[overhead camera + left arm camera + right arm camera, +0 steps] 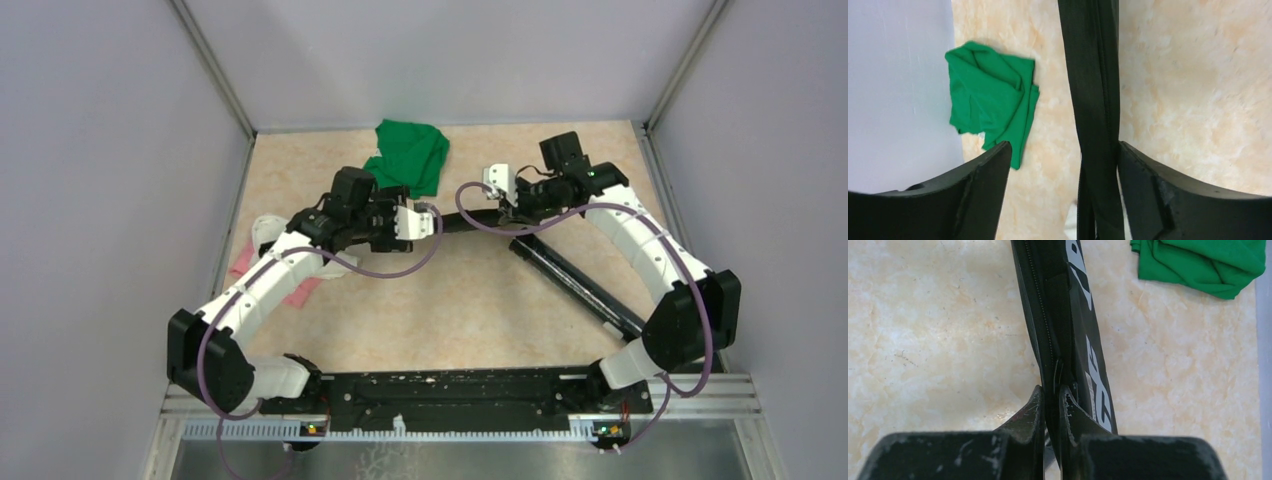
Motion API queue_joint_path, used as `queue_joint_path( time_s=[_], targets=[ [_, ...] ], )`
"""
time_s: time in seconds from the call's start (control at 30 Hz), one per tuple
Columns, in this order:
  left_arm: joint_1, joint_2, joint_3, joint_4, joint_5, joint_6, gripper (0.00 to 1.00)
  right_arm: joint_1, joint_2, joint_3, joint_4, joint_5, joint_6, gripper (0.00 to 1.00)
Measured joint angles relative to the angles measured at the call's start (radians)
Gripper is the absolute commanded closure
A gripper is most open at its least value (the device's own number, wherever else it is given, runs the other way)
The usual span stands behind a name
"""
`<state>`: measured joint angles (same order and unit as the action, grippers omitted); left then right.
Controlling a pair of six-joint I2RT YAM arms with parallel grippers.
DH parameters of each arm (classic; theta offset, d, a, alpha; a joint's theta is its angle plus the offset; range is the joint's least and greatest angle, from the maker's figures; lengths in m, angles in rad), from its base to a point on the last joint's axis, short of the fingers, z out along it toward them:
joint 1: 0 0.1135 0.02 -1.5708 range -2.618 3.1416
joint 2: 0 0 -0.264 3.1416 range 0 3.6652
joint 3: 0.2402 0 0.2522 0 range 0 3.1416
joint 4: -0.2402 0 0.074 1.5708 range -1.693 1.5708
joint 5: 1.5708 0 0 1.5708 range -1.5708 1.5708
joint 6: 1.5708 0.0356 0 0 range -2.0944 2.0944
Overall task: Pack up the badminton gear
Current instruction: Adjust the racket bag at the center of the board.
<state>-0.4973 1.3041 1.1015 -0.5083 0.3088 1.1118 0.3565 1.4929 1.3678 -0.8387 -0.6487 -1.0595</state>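
The right fingers are pinching closed on the black racket bag, seemingly at its zipper pull. The left fingers are standing open astride the bag's edge, over the worktop.

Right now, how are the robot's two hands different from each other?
The left gripper is open, its jaws wide apart; the right gripper is shut. The black bag only passes between the left gripper's jaws, not pinched, while the right gripper pinches the bag along its zipper edge. What they share: both grippers have black jaws, and both are at the same bag.
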Motion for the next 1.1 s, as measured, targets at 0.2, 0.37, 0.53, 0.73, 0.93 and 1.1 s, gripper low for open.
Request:
queue_joint_path(
  time_s=[0.2,0.37,0.53,0.73,0.93,1.1],
  targets=[
    [-0.008,0.003,0.027,0.061,0.116,-0.118,0.01,0.035,0.003,0.001,0.035,0.025,0.044,1.00],
    [-0.031,0.011,0.038,0.120,0.177,-0.179,0.01,0.055,0.011,0.001,0.058,0.003,0.097,1.00],
    [-0.060,0.014,-0.013,0.212,0.204,-0.195,0.04,0.056,0.014,-0.006,0.102,-0.060,0.167,1.00],
    [-0.069,0.036,-0.093,0.271,0.232,-0.186,0.25,0.061,0.014,-0.021,0.137,-0.138,0.238,1.00],
    [-0.070,0.049,-0.103,0.275,0.266,-0.157,0.71,0.061,-0.002,-0.081,0.183,-0.187,0.280,0.97],
    [-0.080,0.049,-0.103,0.239,0.268,-0.116,1.00,0.064,-0.039,-0.129,0.206,-0.182,0.286,0.79]
  ],
)
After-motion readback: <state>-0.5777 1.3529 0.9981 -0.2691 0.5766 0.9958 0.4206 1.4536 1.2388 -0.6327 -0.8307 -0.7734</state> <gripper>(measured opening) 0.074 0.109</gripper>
